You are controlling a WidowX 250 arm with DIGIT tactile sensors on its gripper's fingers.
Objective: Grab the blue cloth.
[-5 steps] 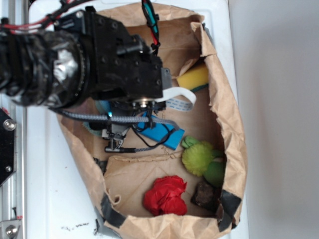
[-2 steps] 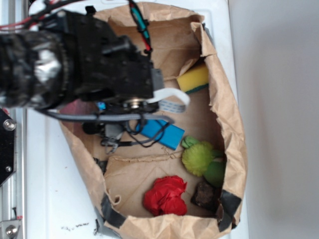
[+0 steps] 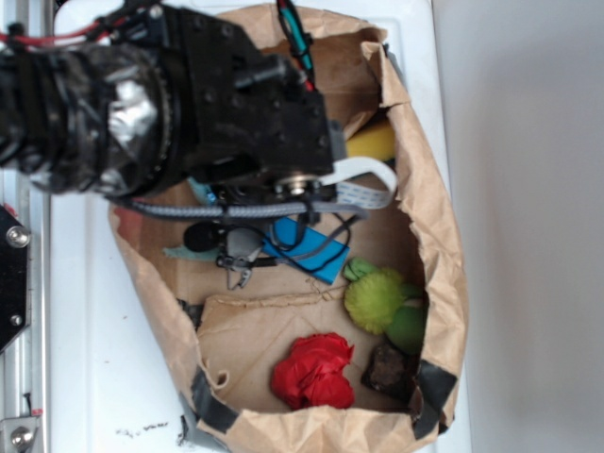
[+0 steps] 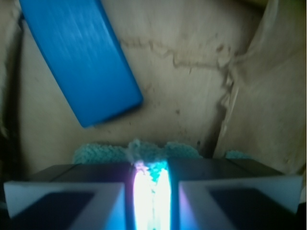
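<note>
Blue cloth (image 4: pixel 144 152), fuzzy aqua terry, pinched in gripper (image 4: pixel 151 191), smooth hard blue block (image 4: pixel 79 57) nearby, crumpled brown paper bag (image 4: pixel 192 72).

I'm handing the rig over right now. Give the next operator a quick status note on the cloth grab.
Gripper: nearly shut, with blue cloth pinched between the fingers.
Cloth: inside the paper bag, beneath the gripper, near the blue block; mostly hidden by the arm in the exterior view.
Done: gripper is in the bag and has fabric between the fingers.
Left: confirm the grip holds, then lift the cloth out. The red cloth lies apart, untouched.
</note>
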